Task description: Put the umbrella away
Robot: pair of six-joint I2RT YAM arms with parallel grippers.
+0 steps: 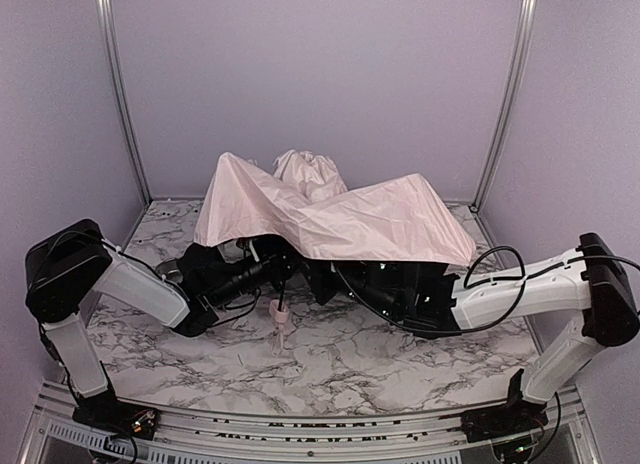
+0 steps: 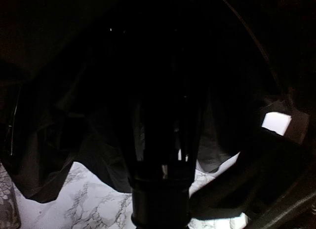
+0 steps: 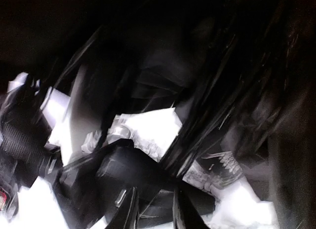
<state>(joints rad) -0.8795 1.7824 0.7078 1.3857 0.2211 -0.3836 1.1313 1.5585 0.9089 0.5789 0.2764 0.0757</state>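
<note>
At mid-bench (image 1: 400, 356) the umbrella (image 1: 340, 219) sags half-collapsed over both arms, its long axis running back-to-front out to the handle (image 1: 278, 311), just ahead of the nearer left hand (image 1: 270, 269), which is pressed together, while the right hand's (image 3: 157, 211) grip can't be made out in the gloom.

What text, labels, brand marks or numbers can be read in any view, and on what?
No readable text in any view.
umbrella: plain pink fabric, no print showing.
rail at the table's near edge: a row of dark marks, too small to read.
Left and right wrist views: dark under the canopy, no lettering shows.
</note>
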